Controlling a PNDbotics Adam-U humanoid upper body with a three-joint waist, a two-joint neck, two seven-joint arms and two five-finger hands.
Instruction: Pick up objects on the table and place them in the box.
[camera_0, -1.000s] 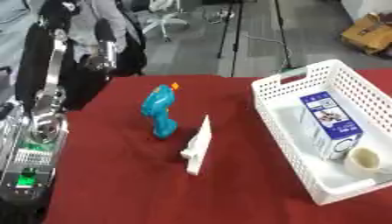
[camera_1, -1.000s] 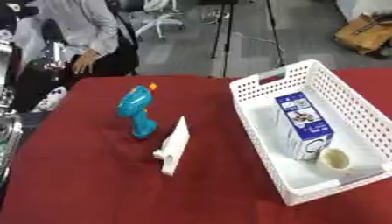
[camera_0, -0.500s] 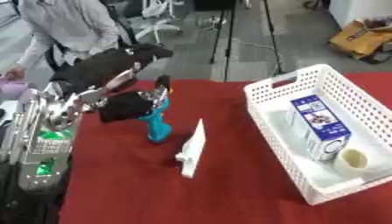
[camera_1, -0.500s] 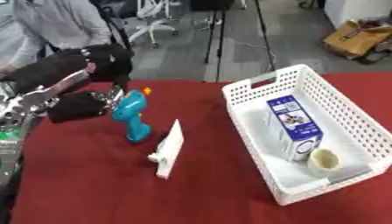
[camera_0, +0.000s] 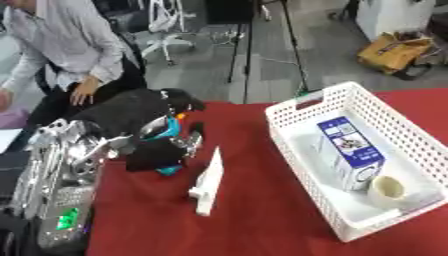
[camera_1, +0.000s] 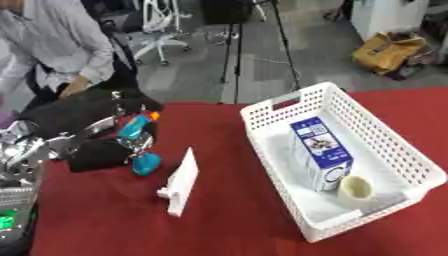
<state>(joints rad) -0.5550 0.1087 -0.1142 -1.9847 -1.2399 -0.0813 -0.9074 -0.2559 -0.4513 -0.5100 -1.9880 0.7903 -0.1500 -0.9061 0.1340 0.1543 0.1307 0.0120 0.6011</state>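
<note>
A white plastic lattice box (camera_0: 398, 131) stands on matt red cloth (camera_0: 262, 225) beside a glossy blue toy (camera_1: 140, 145).

The left hand (camera_0: 144, 125) reaches in from the left, its black fingers (camera_0: 179, 100) nearly straight.

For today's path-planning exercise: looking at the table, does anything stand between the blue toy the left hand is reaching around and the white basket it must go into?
Yes. The white stand lies on the red table between the blue toy and the white basket, just right of the left hand.
</note>
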